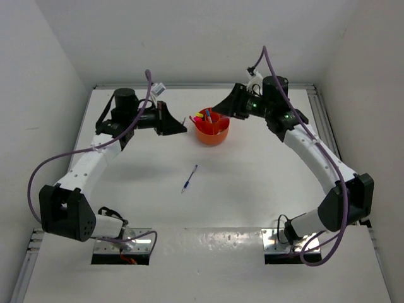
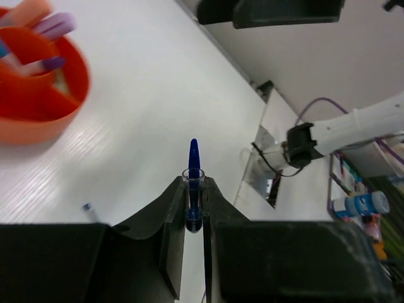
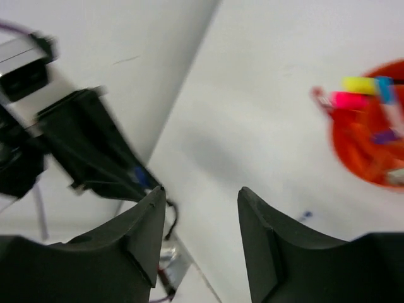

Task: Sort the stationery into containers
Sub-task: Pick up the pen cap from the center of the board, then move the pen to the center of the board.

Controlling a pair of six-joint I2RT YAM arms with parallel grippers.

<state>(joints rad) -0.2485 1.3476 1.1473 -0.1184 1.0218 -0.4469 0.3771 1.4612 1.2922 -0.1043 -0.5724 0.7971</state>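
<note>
The round orange tub (image 1: 212, 134) stands at the back middle of the table and holds several pens and markers, among them pink and yellow caps. My left gripper (image 1: 180, 127) hovers just left of the tub, shut on a blue pen (image 2: 194, 180) whose tip points out past the fingers. The tub shows at the upper left in the left wrist view (image 2: 39, 95). My right gripper (image 1: 219, 110) is open and empty, just behind and right of the tub (image 3: 369, 142). A second blue pen (image 1: 189, 178) lies on the table in front of the tub.
White walls close the table at the back and sides. Metal rails run along the table edges. The two arm bases (image 1: 123, 243) are bolted at the near edge. The lying pen's end also shows in the left wrist view (image 2: 91, 211) and the right wrist view (image 3: 306, 216).
</note>
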